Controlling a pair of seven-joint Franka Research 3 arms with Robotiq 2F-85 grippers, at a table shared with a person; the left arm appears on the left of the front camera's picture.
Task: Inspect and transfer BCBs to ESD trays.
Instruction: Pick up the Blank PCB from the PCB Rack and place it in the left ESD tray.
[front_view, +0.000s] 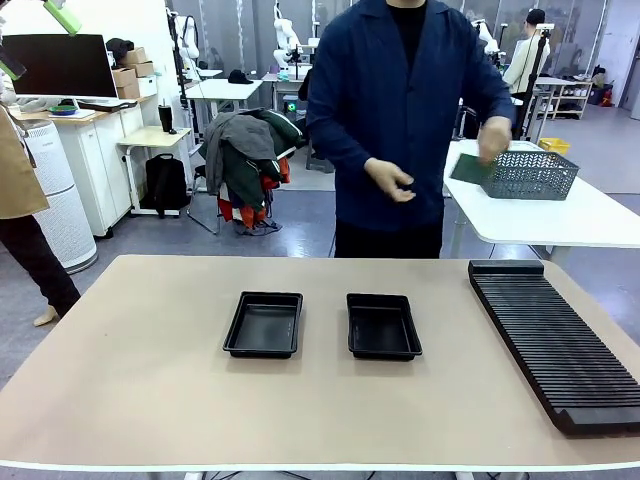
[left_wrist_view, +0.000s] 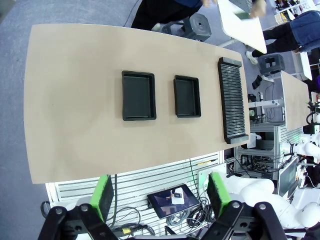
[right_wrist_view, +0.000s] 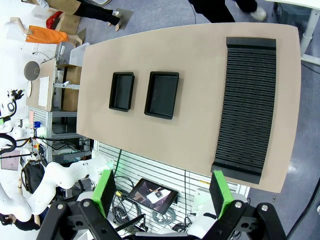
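2 ESD trays look glossy black plastic; the table matt, smooth.

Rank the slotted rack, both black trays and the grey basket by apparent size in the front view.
1. Slotted rack: clearly the largest.
2. Left tray and right tray: they look alike, so I won't rank one over the other.
Unplaced: grey basket. It looks roughly tray-sized but sits on the farther white table, so its rank is unsure.

Premises present as a robotics laboratory: open grey floor, white work tables, a large monitor, stacked cardboard boxes, cable bundles and a tablet below the beige surface.
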